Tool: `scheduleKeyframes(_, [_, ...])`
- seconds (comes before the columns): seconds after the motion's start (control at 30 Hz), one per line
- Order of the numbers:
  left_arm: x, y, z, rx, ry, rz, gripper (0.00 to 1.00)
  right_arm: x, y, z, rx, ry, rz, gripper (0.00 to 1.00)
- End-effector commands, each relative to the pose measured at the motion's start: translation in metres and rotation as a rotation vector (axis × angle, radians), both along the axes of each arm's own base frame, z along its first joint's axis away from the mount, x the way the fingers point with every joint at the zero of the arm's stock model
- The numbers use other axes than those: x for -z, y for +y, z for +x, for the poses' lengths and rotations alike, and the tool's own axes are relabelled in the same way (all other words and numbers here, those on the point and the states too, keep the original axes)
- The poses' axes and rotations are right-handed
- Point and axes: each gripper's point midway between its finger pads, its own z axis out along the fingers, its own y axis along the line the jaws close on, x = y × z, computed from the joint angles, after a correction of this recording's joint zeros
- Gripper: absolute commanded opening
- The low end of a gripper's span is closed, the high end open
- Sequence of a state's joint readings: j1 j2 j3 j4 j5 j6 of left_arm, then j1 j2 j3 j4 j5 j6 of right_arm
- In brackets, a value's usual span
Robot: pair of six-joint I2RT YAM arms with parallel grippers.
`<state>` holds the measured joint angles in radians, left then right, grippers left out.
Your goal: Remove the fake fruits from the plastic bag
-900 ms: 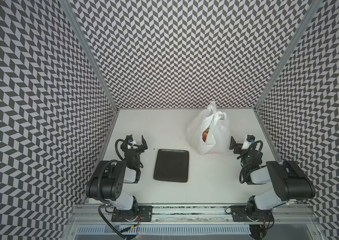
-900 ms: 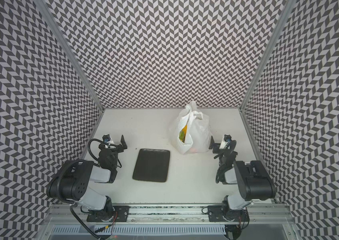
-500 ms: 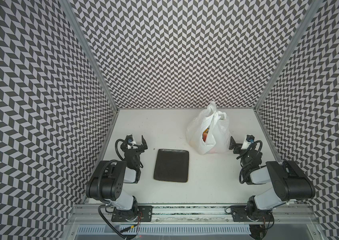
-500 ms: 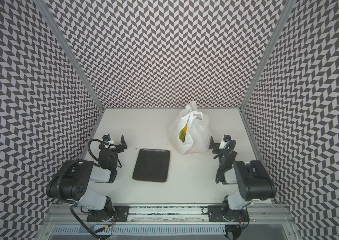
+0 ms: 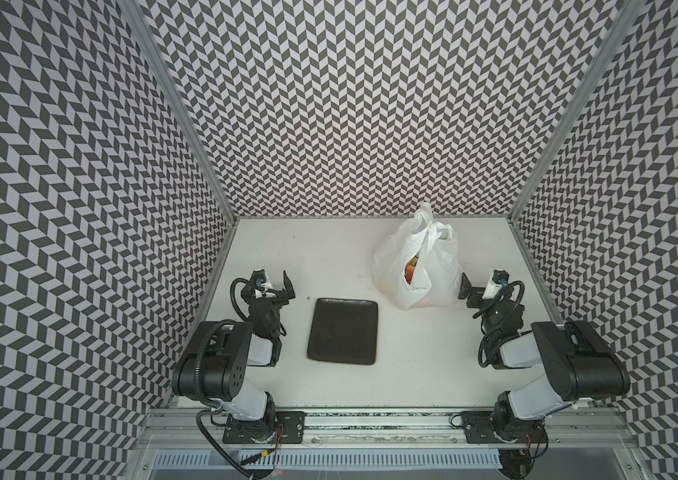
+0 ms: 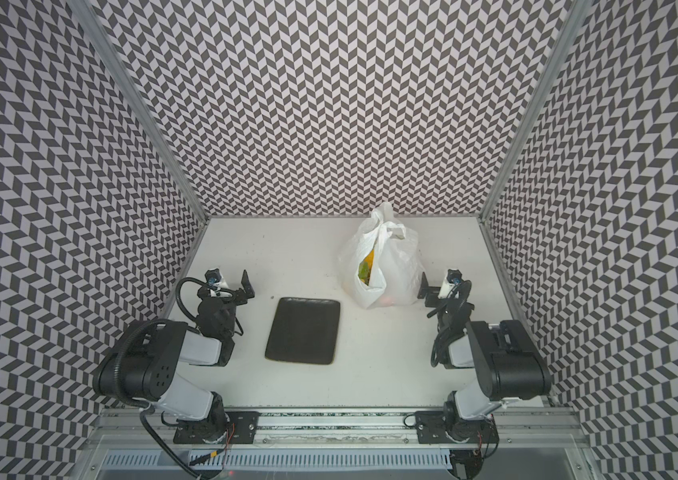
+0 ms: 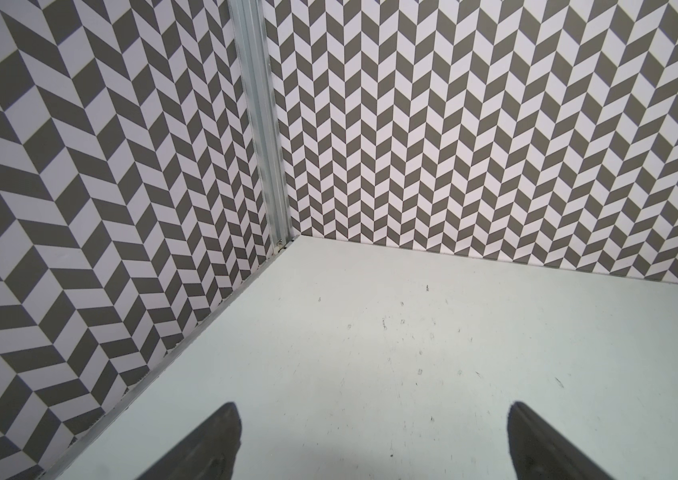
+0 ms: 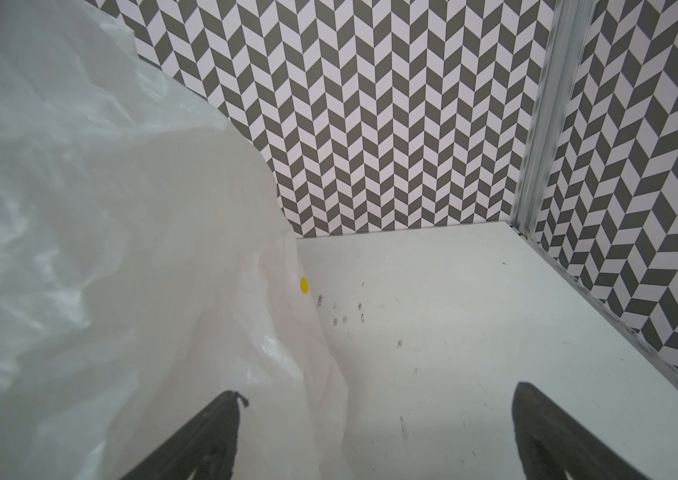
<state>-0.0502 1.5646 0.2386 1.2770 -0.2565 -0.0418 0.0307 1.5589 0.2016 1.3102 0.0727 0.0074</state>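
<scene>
Fruits (image 5: 411, 272) sit inside the upright plastic bag (image 5: 437, 257) on the bench (image 5: 350, 249), right-rear of the dark plate (image 5: 343, 328); left fingers (image 7: 212, 440) and right fingers (image 8: 545, 428) spread wide, empty, the right pair just beside the bag, presumably staged to open it.

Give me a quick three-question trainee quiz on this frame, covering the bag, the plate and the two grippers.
1. True or false: the left gripper and the right gripper are both open and gripping nothing.
2. Fill in: the empty dark plate lies nearer the ___ gripper.
3. Where are the fake fruits? A: on the dark plate; B: inside the plastic bag; C: in the right gripper.
Key: 1 true; 2 left; 3 B.
</scene>
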Motion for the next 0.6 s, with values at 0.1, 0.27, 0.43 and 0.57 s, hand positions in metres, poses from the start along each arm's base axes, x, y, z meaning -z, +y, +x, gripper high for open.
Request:
scheduleKeyframes(0.1, [-0.007,-0.001,-0.003,0.012,-0.031,0.006,1.0,-0.017,-0.007,0.0,0.044,-0.07,0.019,0.99])
scheduleKeyframes(0.27, [-0.03,-0.009,-0.003,0.028,-0.025,0.034,1.0,-0.05,-0.017,0.002,0.102,-0.079,0.043,0.99])
scheduleKeyframes(0.43, [-0.069,-0.026,-0.009,0.053,-0.068,0.005,1.0,-0.075,-0.024,-0.001,0.155,-0.012,0.182,0.99])
scheduleKeyframes(0.57, [-0.095,-0.036,-0.013,0.106,-0.106,-0.127,1.0,-0.091,-0.025,-0.011,0.163,-0.022,0.286,0.99])
